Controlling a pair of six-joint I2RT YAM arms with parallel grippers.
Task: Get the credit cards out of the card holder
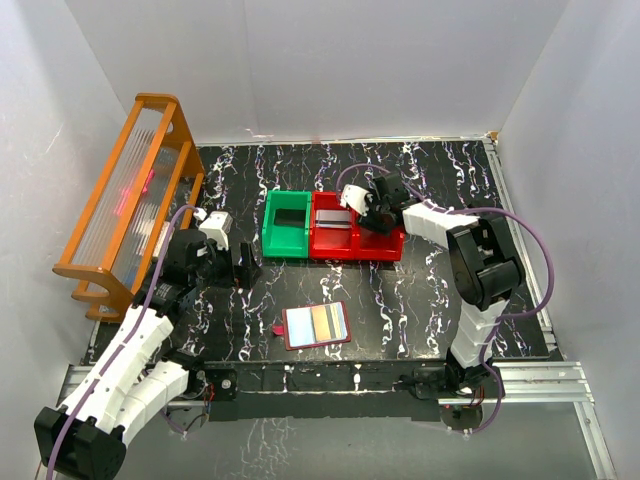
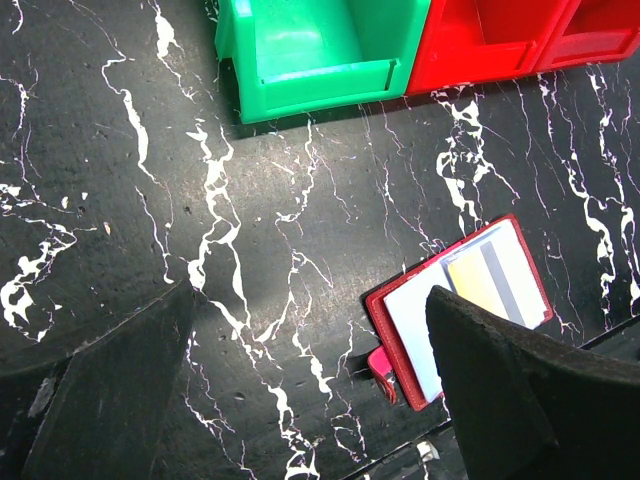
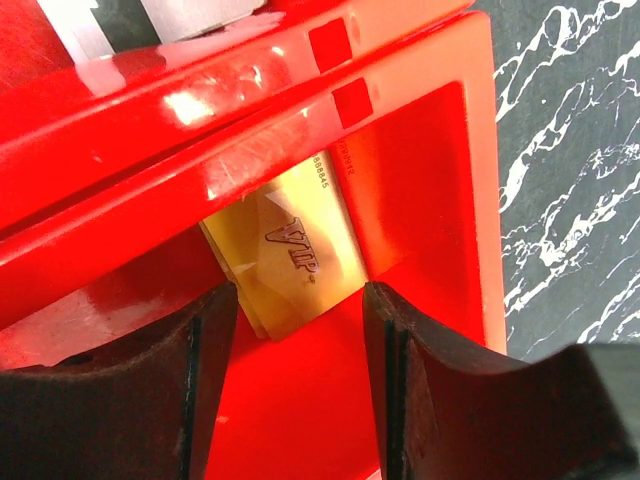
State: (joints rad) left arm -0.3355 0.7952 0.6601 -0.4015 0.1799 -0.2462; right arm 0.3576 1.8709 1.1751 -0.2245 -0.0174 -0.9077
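Credit cards show in the open card holder, and one gold card lies inside a red bin.

Seen from the top camera, the card holder lies flat on the black marbled tabletop at the lower centre of the frame, well apart from the bins. The gold card, marked "VIP", rests on the bin floor against a wall. The right gripper hangs over this bin with its fingers partly apart. The card appears in the gap between them, it touches neither finger, and the gripper holds nothing. A green bin stands in the same row, at its left end. The left gripper is spread wide above bare tabletop, left of the card holder, and has hold of nothing.
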